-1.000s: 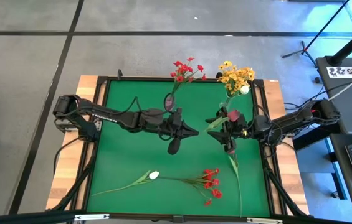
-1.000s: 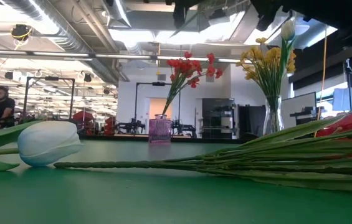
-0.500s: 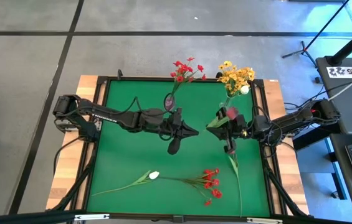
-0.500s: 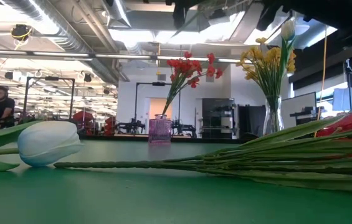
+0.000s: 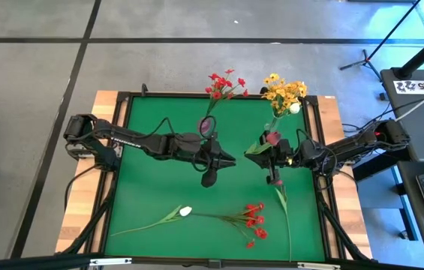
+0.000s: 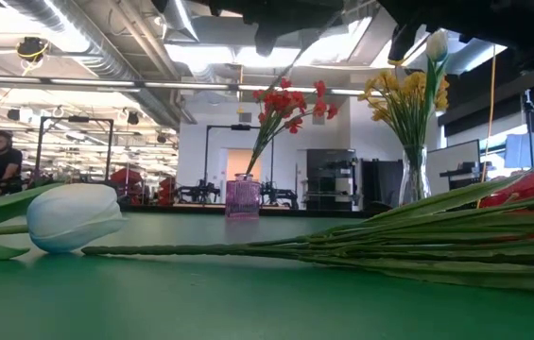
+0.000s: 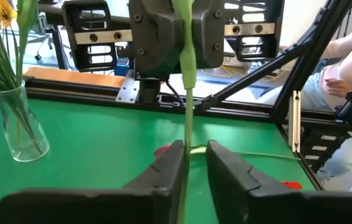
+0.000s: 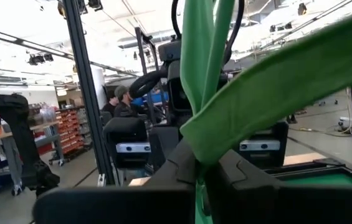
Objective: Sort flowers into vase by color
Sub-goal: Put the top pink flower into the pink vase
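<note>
A dark pink tulip is held upright high over the table's middle right. My right gripper is shut on its green stem. My left gripper stands lower, facing the right one, its fingers parted, and the stem runs down between them, close to one finger. A pink vase with red sprays and a clear vase with yellow sprays and a white tulip stand at the far edge. My right gripper pinches the tulip's stem and a leaf between its two fingers, below the blossom. The fingers come level from the table's right and lie across the stem. The tulip stands upright, lifted clear of the table. My left gripper: whether a finger touches the stem I cannot tell.
A white tulip and a red spray lie on the green mat near the front edge. Another long stem lies on the mat below my right gripper. Black frame rails border the mat. People show in the room behind.
My right gripper has shifted a little toward the table's left, and the tulip's blossom has gone with it. My left gripper has come down slightly and begun to open.
</note>
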Motion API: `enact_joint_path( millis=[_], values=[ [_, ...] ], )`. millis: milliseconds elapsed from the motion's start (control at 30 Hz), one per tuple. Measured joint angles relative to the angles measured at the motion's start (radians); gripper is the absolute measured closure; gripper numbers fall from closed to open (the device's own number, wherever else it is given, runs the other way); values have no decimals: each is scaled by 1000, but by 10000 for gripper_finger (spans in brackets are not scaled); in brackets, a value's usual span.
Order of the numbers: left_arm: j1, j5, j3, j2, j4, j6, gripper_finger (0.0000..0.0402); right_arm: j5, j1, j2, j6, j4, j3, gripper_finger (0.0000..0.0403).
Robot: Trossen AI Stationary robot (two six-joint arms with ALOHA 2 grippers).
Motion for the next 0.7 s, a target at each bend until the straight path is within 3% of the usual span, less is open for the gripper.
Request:
enact_joint_path(
  millis=[333, 700],
  values=[
    [4, -26, 0, 0, 24, -2, 258, 2, 0, 0, 3, -31, 0, 393],
    [4, -26, 0, 6, 52, -34, 244, 2, 0, 1, 2, -35, 14, 392]
  ],
)
